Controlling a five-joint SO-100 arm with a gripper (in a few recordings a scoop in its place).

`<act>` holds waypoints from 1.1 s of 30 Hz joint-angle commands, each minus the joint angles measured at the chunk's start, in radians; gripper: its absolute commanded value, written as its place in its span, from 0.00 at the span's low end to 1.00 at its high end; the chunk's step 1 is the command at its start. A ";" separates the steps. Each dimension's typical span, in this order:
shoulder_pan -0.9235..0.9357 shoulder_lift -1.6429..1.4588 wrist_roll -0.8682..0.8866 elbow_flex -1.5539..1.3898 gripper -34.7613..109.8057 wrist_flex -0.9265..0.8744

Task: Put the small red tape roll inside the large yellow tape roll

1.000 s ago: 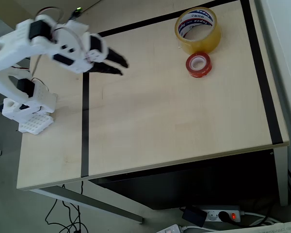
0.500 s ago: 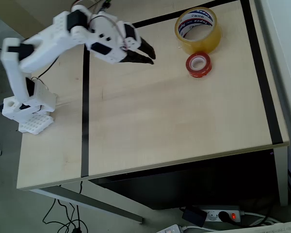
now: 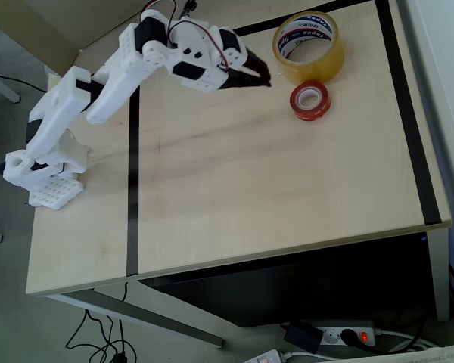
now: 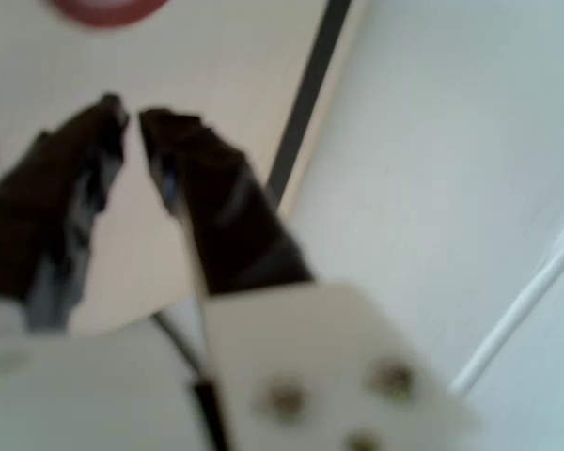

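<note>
**Two tape rolls untouched as the arm swings in toward them**

Two dark fingers stand nearly together in the wrist view, only a narrow slit between their tips, and nothing is held between them. In the overhead view the gripper hangs over the counter just left of the large yellow tape roll, pointing toward it but not touching it. Half a second ago the fingers were further left of the yellow roll, and a second ago further still, out near the black tape line that runs down the counter's left part; the white arm has stretched out from its base across that line to reach its present place.

The large yellow tape roll lies flat on its side near the counter's far edge, its white printed core facing up. The small red tape roll lies flat just below the yellow roll in the overhead view, close beside it or touching it, and outside its ring. Neither roll has moved across the three overhead moments. In the wrist view a blurred red arc at the top edge, ahead of the fingertips, is part of the red roll, with a black line on the counter to its right.
</note>
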State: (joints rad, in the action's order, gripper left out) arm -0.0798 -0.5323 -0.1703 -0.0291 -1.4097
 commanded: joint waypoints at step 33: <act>0.023 0.238 -0.014 0.080 0.24 0.468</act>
State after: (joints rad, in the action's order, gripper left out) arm -0.0629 -0.2255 -0.1703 -0.0291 -0.9802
